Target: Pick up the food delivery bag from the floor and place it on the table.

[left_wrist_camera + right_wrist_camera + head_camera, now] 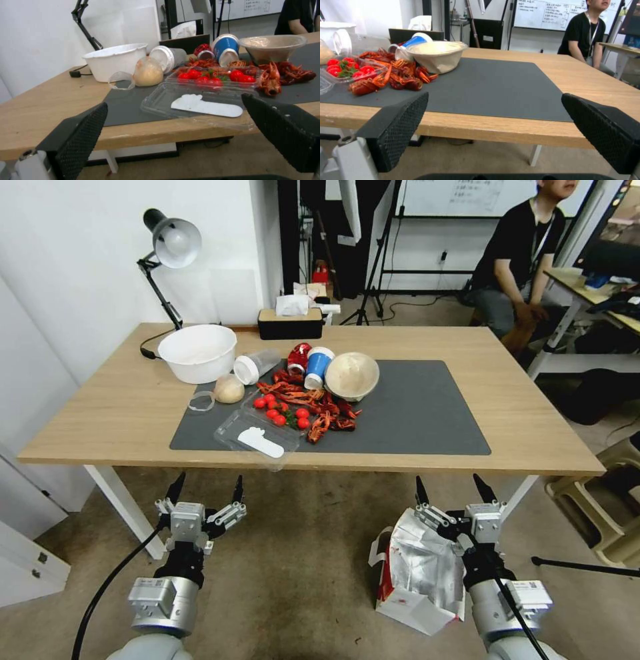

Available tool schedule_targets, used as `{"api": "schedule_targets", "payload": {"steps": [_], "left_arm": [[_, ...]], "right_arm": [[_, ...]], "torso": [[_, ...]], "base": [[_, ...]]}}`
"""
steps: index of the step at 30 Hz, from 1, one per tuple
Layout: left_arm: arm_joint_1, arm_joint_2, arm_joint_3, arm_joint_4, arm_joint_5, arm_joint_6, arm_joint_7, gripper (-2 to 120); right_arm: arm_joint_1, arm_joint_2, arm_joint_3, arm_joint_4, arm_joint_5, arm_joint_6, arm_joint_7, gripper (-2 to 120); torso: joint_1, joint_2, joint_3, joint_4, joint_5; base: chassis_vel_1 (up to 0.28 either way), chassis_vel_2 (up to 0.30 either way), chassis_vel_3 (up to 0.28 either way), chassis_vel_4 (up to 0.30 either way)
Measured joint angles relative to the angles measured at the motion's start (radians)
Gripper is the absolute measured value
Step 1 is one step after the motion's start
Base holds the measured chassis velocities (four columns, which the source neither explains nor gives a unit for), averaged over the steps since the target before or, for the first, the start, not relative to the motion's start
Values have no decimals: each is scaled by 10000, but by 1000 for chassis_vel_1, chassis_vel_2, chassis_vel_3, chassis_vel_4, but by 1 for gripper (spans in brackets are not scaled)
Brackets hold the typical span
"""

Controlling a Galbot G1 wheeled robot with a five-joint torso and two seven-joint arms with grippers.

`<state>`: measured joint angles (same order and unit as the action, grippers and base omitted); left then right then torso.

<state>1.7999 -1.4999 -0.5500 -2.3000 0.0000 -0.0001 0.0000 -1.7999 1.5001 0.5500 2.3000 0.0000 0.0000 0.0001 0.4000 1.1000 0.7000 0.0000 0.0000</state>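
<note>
Food delivery bag (421,573) stands on the floor (293,580) right under my right gripper (455,491), well apart from my left gripper (206,492). Both grippers are spread wide, holding nothing, before the table (100,427).

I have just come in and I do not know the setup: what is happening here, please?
A two-armed robot stands before the table, both arms held low in front of its near edge. The food delivery bag is on the floor, beside the right tool, which is open and holds nothing. The left tool is also open and empty. On the table's dark mat lie a white bowl, cups, crayfish and a clear box of tomatoes. The bag has not been lifted yet.
</note>
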Motion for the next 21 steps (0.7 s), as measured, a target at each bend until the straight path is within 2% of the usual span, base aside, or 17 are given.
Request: {"api": "schedule_targets", "payload": {"steps": [21], "left_arm": [[0,0,0,0,0,0,0,100]], "right_arm": [[0,0,0,0,0,0,0,100]], "torso": [[0,0,0,0,0]], "base": [[0,0,0,0]]}}
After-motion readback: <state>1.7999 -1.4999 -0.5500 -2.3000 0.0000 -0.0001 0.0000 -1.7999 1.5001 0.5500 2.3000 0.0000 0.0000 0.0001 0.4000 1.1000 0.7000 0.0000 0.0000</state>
